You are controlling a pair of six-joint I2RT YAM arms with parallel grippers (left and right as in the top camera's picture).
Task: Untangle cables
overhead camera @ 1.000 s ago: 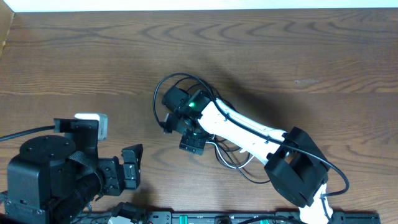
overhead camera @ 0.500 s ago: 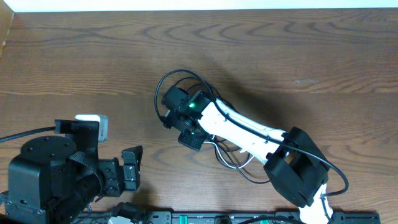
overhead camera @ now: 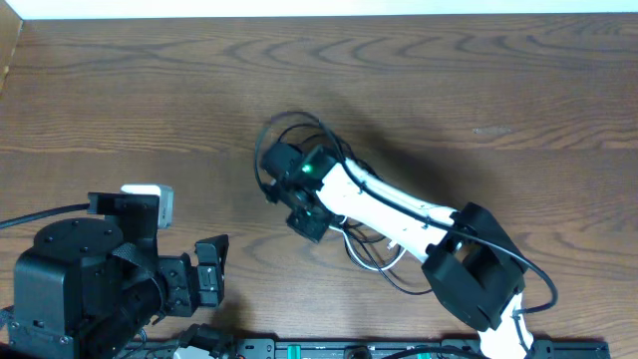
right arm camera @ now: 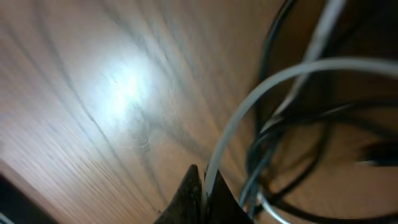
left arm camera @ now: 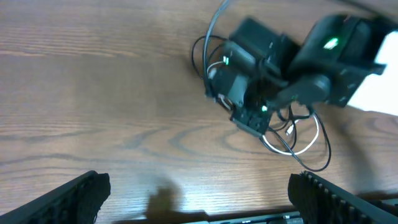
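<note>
Change: the black cord [left arm camera: 213,25] has drawn its loop in tighter against the right gripper [right arm camera: 200,177] since a second ago.
Meaning: you have only just closed on the white cord, but the knot looks far from freed.
Right gripper: fingers together, clamped on the white cord [right arm camera: 286,73].
Left gripper [left arm camera: 199,186]: fingers wide apart, empty, well away from the right gripper.
Cords: both bunched on the desk [overhead camera: 120,90] under and just behind the right gripper.
Writing: none readable, only a green light [overhead camera: 309,166] beside the right gripper.

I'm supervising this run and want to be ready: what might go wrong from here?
The right gripper pinches the white cord where black cord loops cross it; pulling may tighten the tangle. The left gripper sits open and far off, so nothing anchors the bundle, which may just drag along.
</note>
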